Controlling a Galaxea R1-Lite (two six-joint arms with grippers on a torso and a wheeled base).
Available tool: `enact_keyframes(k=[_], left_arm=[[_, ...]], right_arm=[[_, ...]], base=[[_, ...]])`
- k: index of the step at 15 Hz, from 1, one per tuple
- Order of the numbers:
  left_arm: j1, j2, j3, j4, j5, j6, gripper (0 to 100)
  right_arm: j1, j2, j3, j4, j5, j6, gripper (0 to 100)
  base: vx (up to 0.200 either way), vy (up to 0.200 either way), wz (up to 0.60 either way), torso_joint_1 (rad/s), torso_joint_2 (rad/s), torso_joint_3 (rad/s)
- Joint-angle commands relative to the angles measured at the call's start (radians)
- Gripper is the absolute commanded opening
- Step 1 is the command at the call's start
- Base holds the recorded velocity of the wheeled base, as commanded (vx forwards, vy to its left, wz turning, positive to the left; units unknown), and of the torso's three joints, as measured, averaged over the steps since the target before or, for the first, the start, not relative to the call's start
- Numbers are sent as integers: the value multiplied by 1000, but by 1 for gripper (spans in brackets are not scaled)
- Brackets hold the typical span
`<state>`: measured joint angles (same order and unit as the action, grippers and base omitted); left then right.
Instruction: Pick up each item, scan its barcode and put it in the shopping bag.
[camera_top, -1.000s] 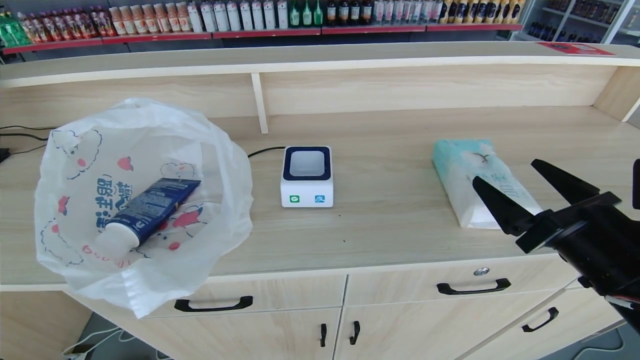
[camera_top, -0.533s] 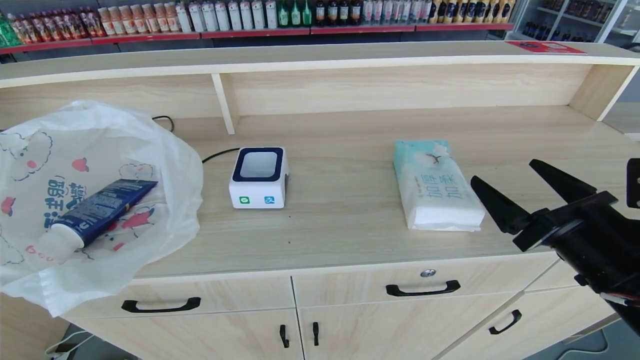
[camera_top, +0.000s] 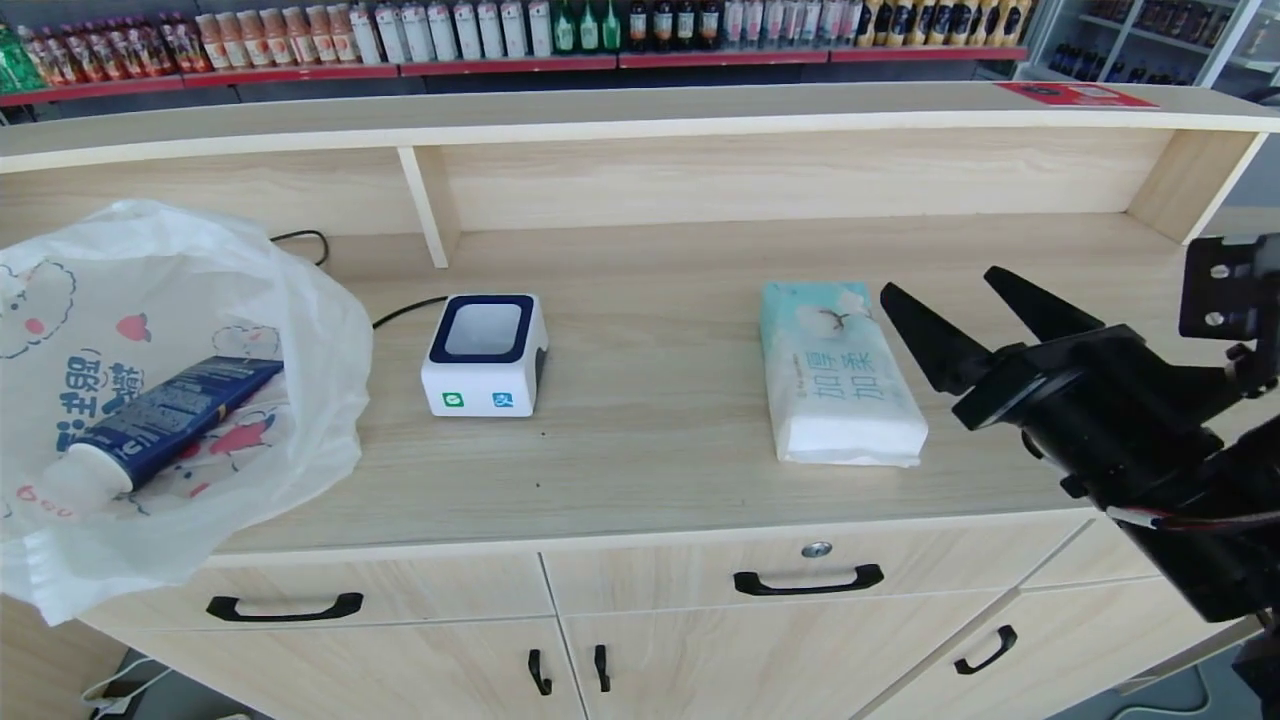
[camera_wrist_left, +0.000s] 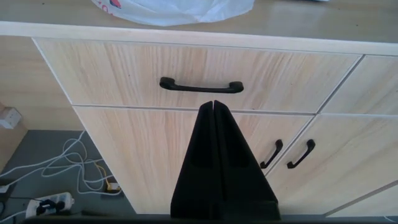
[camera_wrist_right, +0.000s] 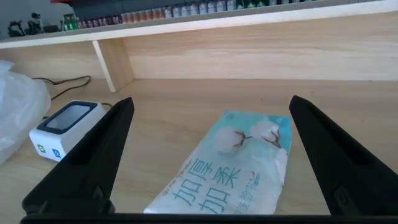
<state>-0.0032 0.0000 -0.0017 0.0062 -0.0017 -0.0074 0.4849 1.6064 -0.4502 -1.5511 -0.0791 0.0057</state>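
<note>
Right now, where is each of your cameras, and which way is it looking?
Head view: on the head, looking forward and down at the counter, bag, scanner and tissues; the open right pincer shows.
Left wrist view: on the left wrist, held low, facing the drawers under the counter; the shut left pincer shows.
Right wrist view: on the right wrist, facing the tissues across the counter; its open pincer frames them.
Shared: head and right wrist views both show tissues and scanner.
</note>
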Motion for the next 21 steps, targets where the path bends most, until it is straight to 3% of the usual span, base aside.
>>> enact_keyframes(k=[1, 3, 5, 9, 15, 21], left_arm=[[0, 0, 0, 0, 0, 0, 0], [0, 0, 0, 0, 0, 0, 0], [0, 0, 0, 0, 0, 0, 0], [0, 0, 0, 0, 0, 0, 0], [0, 0, 0, 0, 0, 0, 0], [0, 0, 0, 0, 0, 0, 0]], right_arm=[[1, 107, -96, -4, -2, 14, 100], [1, 121, -131, 2, 1, 3, 100], [1, 124, -239, 94, 1, -7, 100], [-5, 41, -452, 525, -4, 25, 100], [-43, 115, -473, 605, -60, 10, 100], [-54, 83, -656, 1082, -146, 40, 100]], base=[[0, 0, 0, 0, 0, 0], [0, 0, 0, 0, 0, 0], [0, 0, 0, 0, 0, 0], [0, 0, 0, 0, 0, 0], [0, 0, 0, 0, 0, 0], [0, 0, 0, 0, 0, 0]])
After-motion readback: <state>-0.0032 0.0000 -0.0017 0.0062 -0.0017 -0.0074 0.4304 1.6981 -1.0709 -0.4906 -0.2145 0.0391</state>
